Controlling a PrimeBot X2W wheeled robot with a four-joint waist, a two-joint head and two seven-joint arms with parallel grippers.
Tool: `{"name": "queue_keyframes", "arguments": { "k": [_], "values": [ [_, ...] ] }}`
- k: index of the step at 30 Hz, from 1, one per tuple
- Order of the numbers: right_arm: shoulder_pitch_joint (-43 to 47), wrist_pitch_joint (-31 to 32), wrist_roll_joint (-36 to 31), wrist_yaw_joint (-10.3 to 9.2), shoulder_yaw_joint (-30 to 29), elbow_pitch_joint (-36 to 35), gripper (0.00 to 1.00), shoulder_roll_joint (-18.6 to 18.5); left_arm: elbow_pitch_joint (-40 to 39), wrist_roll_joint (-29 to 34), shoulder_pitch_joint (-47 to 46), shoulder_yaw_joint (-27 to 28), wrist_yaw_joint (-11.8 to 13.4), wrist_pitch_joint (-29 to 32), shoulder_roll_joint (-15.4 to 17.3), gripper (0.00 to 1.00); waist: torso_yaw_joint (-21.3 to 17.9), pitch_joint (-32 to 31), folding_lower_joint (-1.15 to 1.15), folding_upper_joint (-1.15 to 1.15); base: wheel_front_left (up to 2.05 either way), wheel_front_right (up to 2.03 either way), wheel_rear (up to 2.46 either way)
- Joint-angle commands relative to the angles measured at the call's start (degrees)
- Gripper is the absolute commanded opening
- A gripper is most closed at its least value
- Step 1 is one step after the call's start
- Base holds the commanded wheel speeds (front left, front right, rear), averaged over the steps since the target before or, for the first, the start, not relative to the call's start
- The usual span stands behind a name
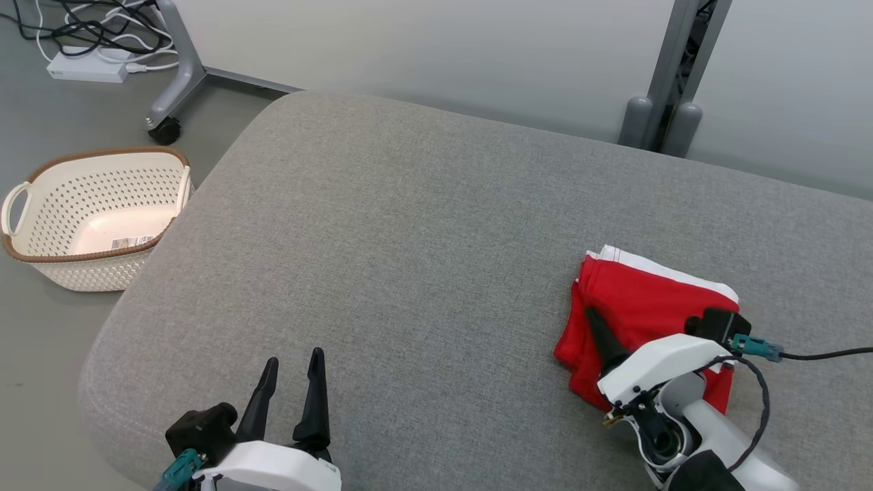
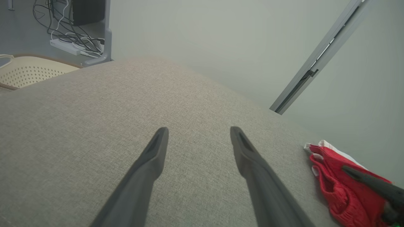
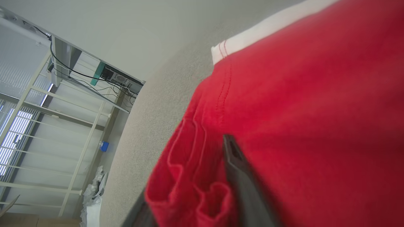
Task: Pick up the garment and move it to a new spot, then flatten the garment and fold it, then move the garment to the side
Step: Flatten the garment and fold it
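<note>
Head view, reading left to right. Noting a perforated basket (image 1: 89, 273) standing on the floor just beside the left edge of the grey cushion (image 1: 423, 239), presumably parked there as the source bin. Finding nothing inside it but a label (image 1: 133, 241) lying on its floor.

Moving along to the left gripper (image 1: 294, 358): hovering low over the near edge of the cushion, fingers spread wide, gripping nothing, well apart from the work (judging it parked there to keep out of the other arm's way). Crossing the bare middle of the cushion.

Arriving at the garment (image 1: 641, 300), red with a white band, lying folded in a compact bundle on the right part of the cushion, toward the near edge. Judging this as the set-aside spot, with folding already done and the last step in hand.

Observing the right gripper (image 1: 597, 327) reaching in from the near side, one finger lying on top of the cloth. Checking the right wrist view: finding a bunched fold of red fabric between the two fingers, the second finger sitting under the bundle's edge. Failing to settle between a firm pinch and a slack hold from these pictures. Flagging a risk of a snagged hem dragging the bundle open on withdrawal.
</note>
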Motion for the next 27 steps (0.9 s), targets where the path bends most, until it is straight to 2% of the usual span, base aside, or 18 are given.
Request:
{"name": "queue_keyframes", "arguments": {
  "k": [1,6,11,17,19,22,27],
  "values": [
    [-0.7,-0.6,1.1,0.13,1.5,0.0,1.0,-0.3,0.0,-0.2,-0.5,0.4,0.3,0.0,0.2,1.0,-0.3,-0.1,0.0,0.0,0.0,0.0,0.0],
    [-0.1,0.4,3.9,0.13,4.9,-1.3,1.0,-0.3,0.5,-0.1,-0.6,0.3,0.2,0.0,0.2,1.0,-1.3,-0.9,0.0,0.0,0.0,0.0,0.0],
    [0.5,1.5,8.1,0.13,9.2,-5.6,1.0,-0.3,0.8,0.6,-0.3,0.8,0.0,0.0,0.2,1.0,-3.6,-2.6,0.0,0.0,0.0,0.0,0.0],
    [-1.2,-1.5,9.5,0.13,11.3,-7.8,1.0,-0.4,0.4,1.5,0.0,1.9,-0.3,0.0,0.2,1.0,-7.3,-4.6,0.0,0.0,0.0,0.0,0.0],
    [-2.0,-2.8,7.8,0.13,11.1,-7.4,1.0,-0.7,-0.2,1.5,0.0,2.3,-0.3,0.0,0.2,1.0,-8.8,-5.2,0.0,0.0,0.0,0.0,0.0],
    [-3.3,-5.1,3.6,0.13,10.9,-6.3,1.0,-3.1,-1.1,1.8,-0.2,2.4,-0.7,0.0,0.2,1.0,-11.0,-6.0,0.0,0.0,0.0,0.0,0.0],
    [-5.8,-7.0,-9.7,0.13,10.5,-4.5,1.0,-7.9,-3.0,2.6,-0.2,2.9,-1.1,0.0,0.2,1.0,-14.8,-6.8,0.0,0.0,0.0,0.0,0.0]
  ]
}}
